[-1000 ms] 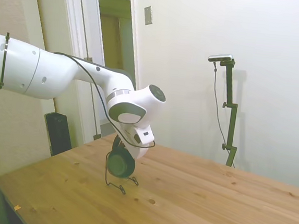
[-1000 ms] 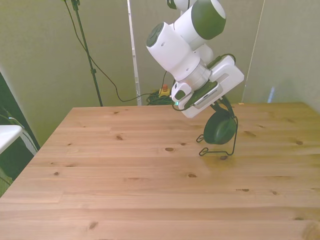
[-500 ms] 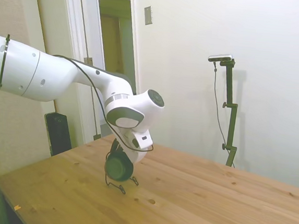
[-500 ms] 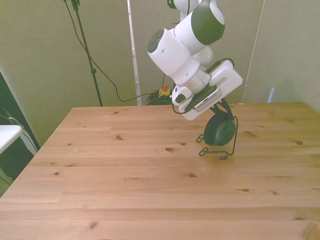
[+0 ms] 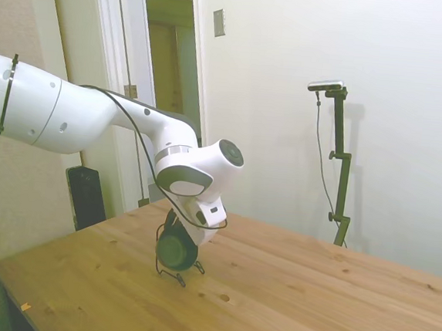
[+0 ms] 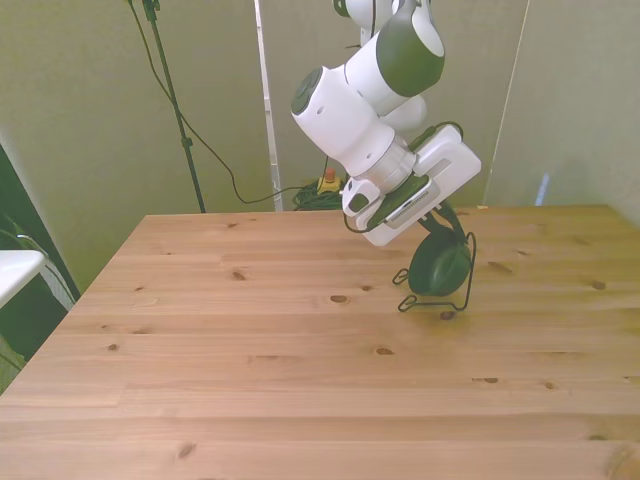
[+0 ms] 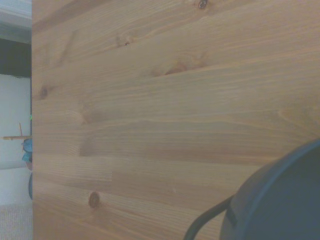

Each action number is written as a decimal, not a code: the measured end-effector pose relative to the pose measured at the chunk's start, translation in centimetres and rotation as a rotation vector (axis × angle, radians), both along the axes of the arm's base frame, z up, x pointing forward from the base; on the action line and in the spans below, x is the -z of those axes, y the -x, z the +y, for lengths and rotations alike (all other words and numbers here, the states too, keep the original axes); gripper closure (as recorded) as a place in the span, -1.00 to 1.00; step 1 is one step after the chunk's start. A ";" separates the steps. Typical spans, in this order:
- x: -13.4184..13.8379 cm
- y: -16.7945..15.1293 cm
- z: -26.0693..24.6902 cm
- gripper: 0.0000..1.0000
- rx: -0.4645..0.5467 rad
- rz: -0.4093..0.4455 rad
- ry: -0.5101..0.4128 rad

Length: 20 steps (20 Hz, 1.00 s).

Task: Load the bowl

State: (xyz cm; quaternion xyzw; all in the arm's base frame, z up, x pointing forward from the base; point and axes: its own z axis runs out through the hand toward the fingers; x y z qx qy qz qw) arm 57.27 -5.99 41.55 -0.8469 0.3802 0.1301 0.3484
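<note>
The dark green bowl (image 6: 441, 268) stands on its edge inside a thin black wire rack (image 6: 434, 302) at the front view's right, near the table's far side. My gripper (image 6: 447, 226) reaches down onto the bowl's upper rim and is shut on it; the dark fingers show below the white hand. The side view has the bowl (image 5: 175, 250) below the gripper (image 5: 172, 225), with the rack's feet (image 5: 171, 273) on the wood. Close up, the wrist view catches the bowl's dark curved side (image 7: 285, 200) and one rack wire (image 7: 205, 221).
The wooden table (image 6: 250, 370) stretches toward the front view's left and near side. A dark speaker-like box (image 5: 85, 196) and a doorway (image 5: 164, 67) stand beyond the table in the side view. Cables and a thin stand (image 6: 170, 100) are behind the table's far edge.
The arm has sunk a little and its wrist has turned slightly. The bowl has come down with it, lower into the rack.
</note>
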 end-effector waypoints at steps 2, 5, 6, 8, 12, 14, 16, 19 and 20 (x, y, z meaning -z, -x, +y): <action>0.2 0.0 0.0 1.00 -0.002 0.000 0.000; 0.7 0.0 -0.1 1.00 -0.003 0.005 0.000; 1.0 0.0 -0.2 1.00 -0.002 0.007 0.001; 1.1 -0.1 -0.2 1.00 -0.002 0.004 0.001; 1.1 -0.2 -0.2 1.00 0.000 0.001 0.003; 1.1 -0.2 -0.2 1.00 0.000 0.000 0.004; 1.1 -0.2 -0.2 1.00 0.001 -0.001 0.005; 1.1 -0.3 -0.2 1.00 0.004 -0.005 0.009; 1.1 -0.3 -0.2 1.00 0.004 -0.005 0.010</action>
